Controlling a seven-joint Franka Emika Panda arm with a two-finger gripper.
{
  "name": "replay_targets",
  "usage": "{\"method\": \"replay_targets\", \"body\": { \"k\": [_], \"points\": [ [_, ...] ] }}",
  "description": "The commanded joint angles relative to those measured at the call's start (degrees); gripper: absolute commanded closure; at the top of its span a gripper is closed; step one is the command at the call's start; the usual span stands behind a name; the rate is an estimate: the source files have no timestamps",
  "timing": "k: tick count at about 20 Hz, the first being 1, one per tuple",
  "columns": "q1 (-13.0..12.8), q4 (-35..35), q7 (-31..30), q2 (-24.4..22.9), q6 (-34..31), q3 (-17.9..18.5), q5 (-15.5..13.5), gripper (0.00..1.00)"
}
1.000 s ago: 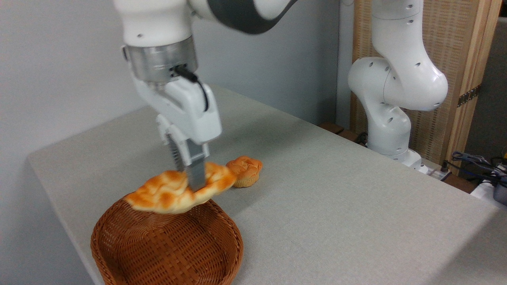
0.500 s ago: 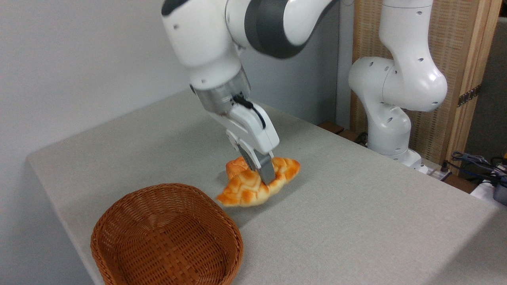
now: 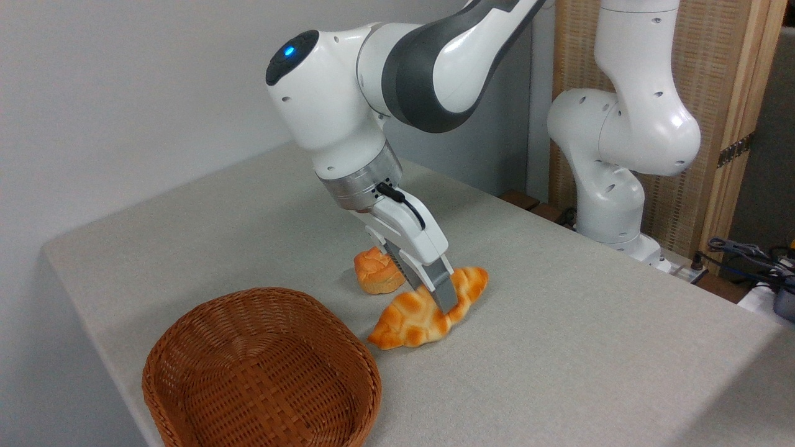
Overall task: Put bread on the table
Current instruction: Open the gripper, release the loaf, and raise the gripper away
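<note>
We note braided, glossy golden bread (image 3: 428, 310) low on the grey fabric-textured tabletop (image 3: 559, 347), hand (image 3: 444, 301) opening across its middle, arm leaning down-right, round bun (image 3: 376, 271) just behind, woven wicker basket (image 3: 261, 372) nearby.

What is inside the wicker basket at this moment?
Nothing visible: the basket shows only bare weave. Its near wall hides a strip of floor. The bread lies outside, on the table.
</note>
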Motion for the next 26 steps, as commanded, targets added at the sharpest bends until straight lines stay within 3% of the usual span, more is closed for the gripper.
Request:
{"method": "replay_targets", "body": {
  "k": [1, 5, 8, 9, 13, 20, 26],
  "points": [
    [-1.0, -0.7, -1.3, -0.7, 0.8, 0.5, -0.6, 0.0],
    [-1.0, 2.0, -2.7, -1.2, 0.8, 0.4, -5.9, 0.0],
    [-1.0, 9.6, -4.9, -1.2, 0.0, 0.5, -13.4, 0.0],
    [-1.0, 11.5, -4.9, -1.2, -0.4, 0.5, -14.4, 0.0],
    [-1.0, 18.5, -5.1, -1.1, -2.9, 0.4, -13.6, 0.0],
    [-1.3, 27.5, -6.6, 2.6, -8.6, 0.1, -8.1, 0.0],
    [-3.4, 29.7, -6.1, 3.9, -9.1, 2.7, -8.0, 0.0]
  ]
}}
